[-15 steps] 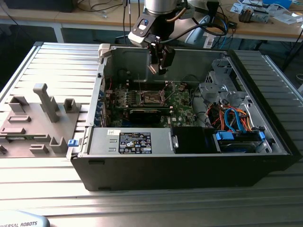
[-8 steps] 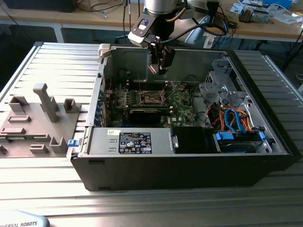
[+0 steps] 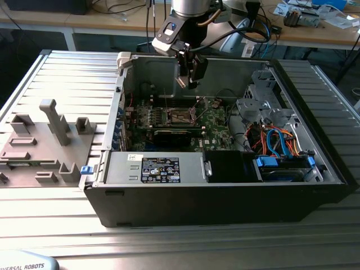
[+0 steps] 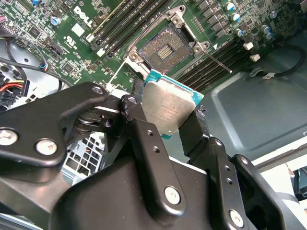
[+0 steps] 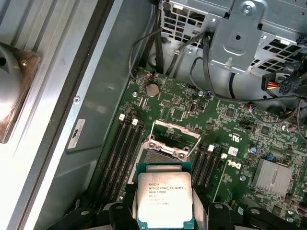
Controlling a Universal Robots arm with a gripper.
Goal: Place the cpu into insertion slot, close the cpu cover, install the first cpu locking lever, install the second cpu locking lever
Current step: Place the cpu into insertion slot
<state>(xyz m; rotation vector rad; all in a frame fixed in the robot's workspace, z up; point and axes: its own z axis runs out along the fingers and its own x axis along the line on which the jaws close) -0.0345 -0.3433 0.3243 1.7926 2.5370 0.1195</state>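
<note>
The insertion slot (image 4: 165, 48) lies open with free room above, and a thin lever (image 4: 218, 61) sticks out beside it.

In the second wrist view the black metal claw (image 4: 165, 112) covers two edges and the wrist-side corner of the thin, square, silvery-grey cpu (image 4: 169, 103). In the first wrist view the cpu hides part of the dark, square, silver-rimmed insertion slot (image 5: 165, 154). In the exterior view the grey robot arm (image 3: 188, 8) is cut off by the top edge, and the claw's load is too small to tell.
</note>
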